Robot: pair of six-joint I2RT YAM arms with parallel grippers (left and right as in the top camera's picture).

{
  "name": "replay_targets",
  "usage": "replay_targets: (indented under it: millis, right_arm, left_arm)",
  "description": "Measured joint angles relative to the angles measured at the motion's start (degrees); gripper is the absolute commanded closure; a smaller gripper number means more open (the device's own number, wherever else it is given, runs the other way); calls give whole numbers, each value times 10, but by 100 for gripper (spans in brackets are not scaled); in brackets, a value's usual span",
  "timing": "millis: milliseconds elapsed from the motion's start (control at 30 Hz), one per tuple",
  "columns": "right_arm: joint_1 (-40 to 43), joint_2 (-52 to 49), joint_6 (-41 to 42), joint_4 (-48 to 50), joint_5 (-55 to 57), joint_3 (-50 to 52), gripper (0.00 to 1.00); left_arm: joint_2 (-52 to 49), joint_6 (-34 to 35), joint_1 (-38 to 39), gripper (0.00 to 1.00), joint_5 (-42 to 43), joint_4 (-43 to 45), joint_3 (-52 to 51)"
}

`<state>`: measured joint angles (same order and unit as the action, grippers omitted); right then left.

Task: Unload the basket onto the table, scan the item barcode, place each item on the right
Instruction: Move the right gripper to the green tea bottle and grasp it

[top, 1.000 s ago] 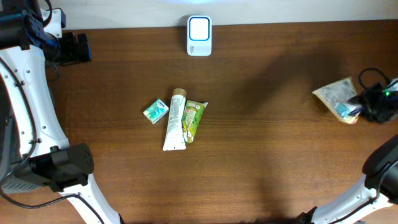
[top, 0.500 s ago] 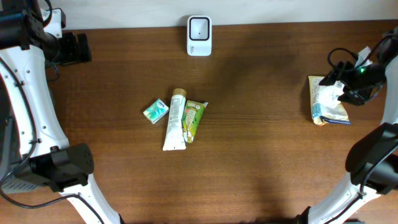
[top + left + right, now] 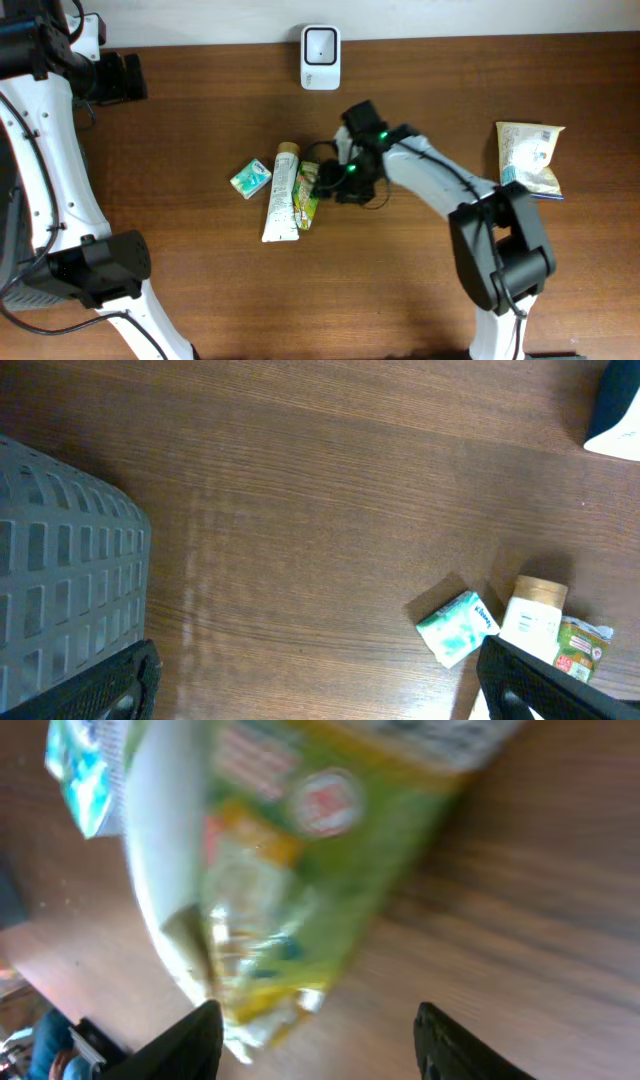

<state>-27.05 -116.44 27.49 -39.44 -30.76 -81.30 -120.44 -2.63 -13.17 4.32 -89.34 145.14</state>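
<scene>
Three items lie together mid-table: a small teal packet (image 3: 250, 178), a white tube (image 3: 283, 195) and a green packet (image 3: 308, 195). The white scanner (image 3: 320, 45) stands at the back edge. My right gripper (image 3: 328, 180) hovers at the green packet's right side. In the blurred right wrist view the green packet (image 3: 290, 850) fills the frame, and my right gripper (image 3: 320, 1045) is open with the packet's near end just ahead of its left finger (image 3: 180, 1045). My left gripper (image 3: 118, 76) stays at the far left, and in its wrist view this gripper (image 3: 320, 695) is open and holds nothing.
A beige and blue pouch (image 3: 530, 158) lies flat at the right of the table. A grey slotted basket (image 3: 60, 560) sits beside the left gripper. The left wrist view also catches the teal packet (image 3: 457, 627) and the tube's cap end (image 3: 535, 610).
My right arm swung from the far right to the table's centre. The pouch it was at now lies alone on the right. The left arm has not moved.
</scene>
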Motion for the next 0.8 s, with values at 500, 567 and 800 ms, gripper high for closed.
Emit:
replay_targets:
  millis: [500,567,800]
  right_arm:
    - [-78,-7,49,18,94,0,96]
    - [-64,-7,24,-7,83,-7,96]
    - [66,-10,-191,-119,85,-37,95]
  left_arm:
    - [0,0,0,1,0,0,0]
    - [0,0,0,1,0,0,0]
    - [0,0,0,1,0,0,0]
